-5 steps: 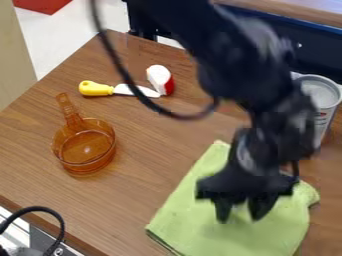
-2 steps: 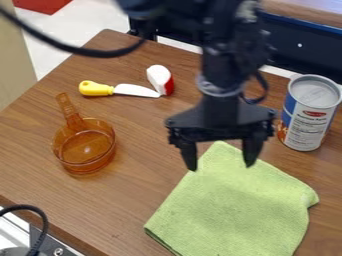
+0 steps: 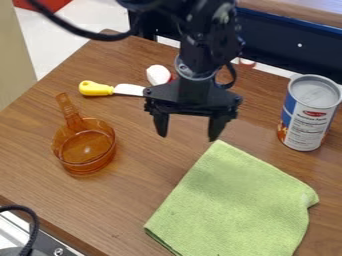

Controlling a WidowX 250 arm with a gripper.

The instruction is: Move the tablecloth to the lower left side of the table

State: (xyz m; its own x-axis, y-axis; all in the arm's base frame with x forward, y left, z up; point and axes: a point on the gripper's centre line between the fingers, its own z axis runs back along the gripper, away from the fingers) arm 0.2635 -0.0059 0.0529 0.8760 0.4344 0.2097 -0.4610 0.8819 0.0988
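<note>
Your black arm in from top edge, forearm slanting down, wrist near upright. Your gripper (image 3: pixel 188 131) hangs pointing down, upper middle of view, fingers (image 3: pixel 217 126) spread well apart, gap between tips bare, cable looping off arm toward upper left.

The cloth (image 3: pixel 234 205) looks soft and matt, with a fine rough weave. Up and left of it, the measuring cup (image 3: pixel 83 150) is see-through amber plastic — smooth and glossy. Right above the cloth, the can (image 3: pixel 310 112) has dull grey metal on top — its side is printed and smooth. The table (image 3: pixel 143 145) is wood-grained, with a low sheen.
</note>
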